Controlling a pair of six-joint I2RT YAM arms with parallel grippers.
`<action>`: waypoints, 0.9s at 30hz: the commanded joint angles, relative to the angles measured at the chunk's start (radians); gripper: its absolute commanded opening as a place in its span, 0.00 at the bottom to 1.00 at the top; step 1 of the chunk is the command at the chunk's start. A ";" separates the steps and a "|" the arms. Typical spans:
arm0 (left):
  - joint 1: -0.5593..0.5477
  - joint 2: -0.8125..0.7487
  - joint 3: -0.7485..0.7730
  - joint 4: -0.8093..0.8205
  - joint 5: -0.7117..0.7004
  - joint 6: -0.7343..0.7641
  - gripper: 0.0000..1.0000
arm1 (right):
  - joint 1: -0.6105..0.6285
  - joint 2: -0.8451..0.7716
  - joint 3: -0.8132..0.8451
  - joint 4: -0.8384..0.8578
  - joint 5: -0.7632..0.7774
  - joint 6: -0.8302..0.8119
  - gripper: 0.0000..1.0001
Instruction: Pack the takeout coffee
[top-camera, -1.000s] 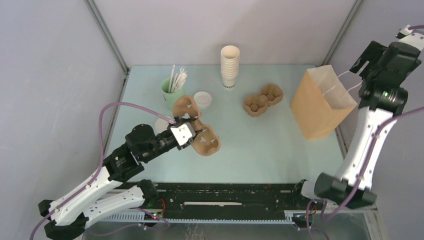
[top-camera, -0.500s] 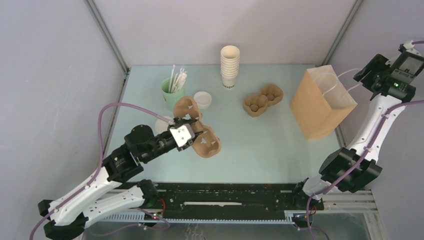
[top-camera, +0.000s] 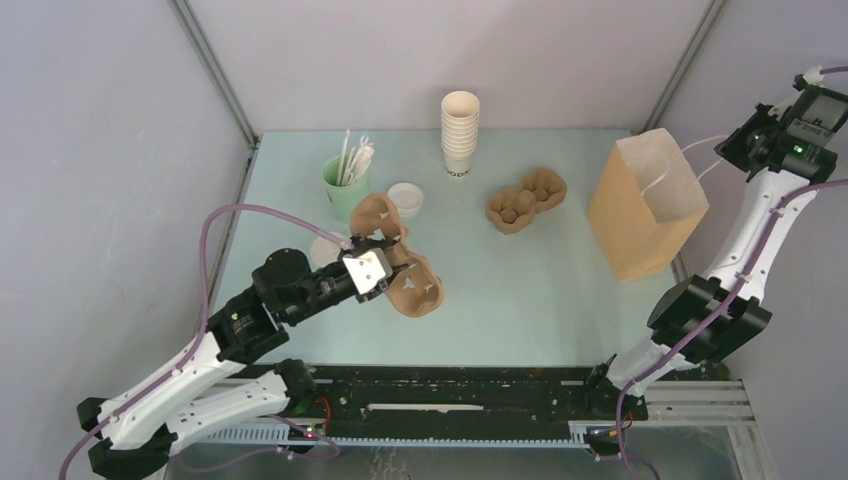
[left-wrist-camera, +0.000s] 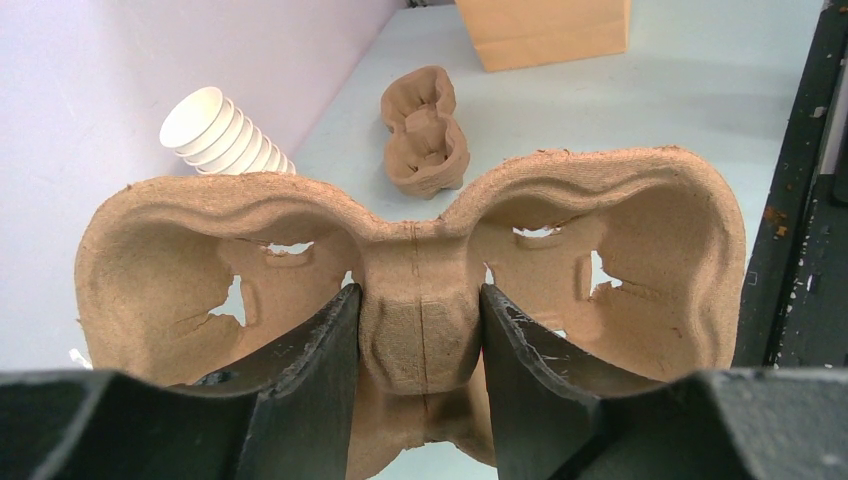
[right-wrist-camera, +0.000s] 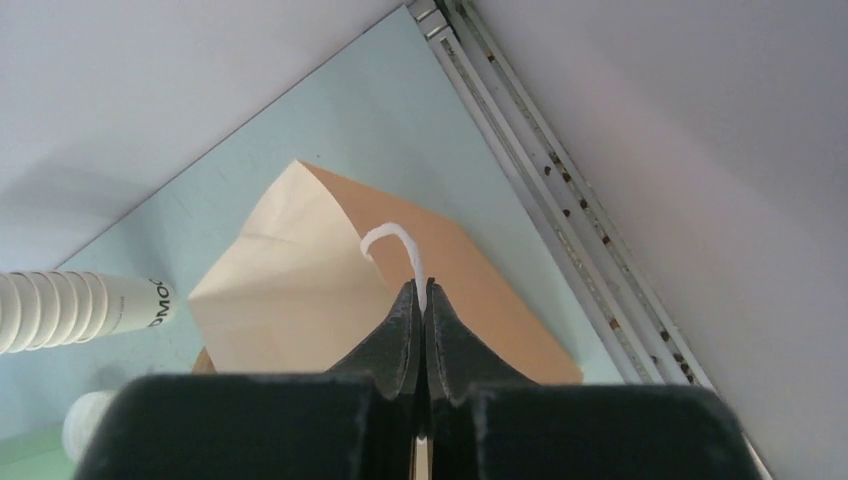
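Note:
The takeout coffee (top-camera: 406, 198), a small white lidded cup, stands on the table beside the green cup, free of both grippers. My left gripper (top-camera: 386, 262) (left-wrist-camera: 418, 295) grips the middle ridge of a brown pulp cup carrier (top-camera: 420, 288) (left-wrist-camera: 640, 250) and holds it tilted just in front of the coffee. My right gripper (top-camera: 730, 143) (right-wrist-camera: 421, 290) is up at the far right, shut on the white cord handle (right-wrist-camera: 395, 240) of the open brown paper bag (top-camera: 645, 215) (right-wrist-camera: 290, 290).
A stack of lidless white cups (top-camera: 460, 130) stands at the back middle, and a mint-green cup with straws (top-camera: 345, 180) at the back left. A second pulp carrier (top-camera: 525, 200) lies left of the bag. A white disc (top-camera: 322, 248) lies by the left arm.
My right gripper has closed on the bag's cord handle and moved down. The bag has shifted slightly. The left arm and its carrier have barely moved.

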 joint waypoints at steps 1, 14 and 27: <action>-0.004 0.014 -0.018 0.034 -0.016 0.001 0.50 | 0.098 -0.165 0.087 -0.104 0.182 -0.028 0.00; -0.013 0.058 0.022 0.005 -0.003 -0.018 0.47 | 0.869 -0.618 -0.352 -0.181 0.518 -0.029 0.00; -0.026 -0.101 0.043 0.011 0.194 -0.342 0.47 | 1.432 -0.668 -0.736 0.165 0.138 0.046 0.00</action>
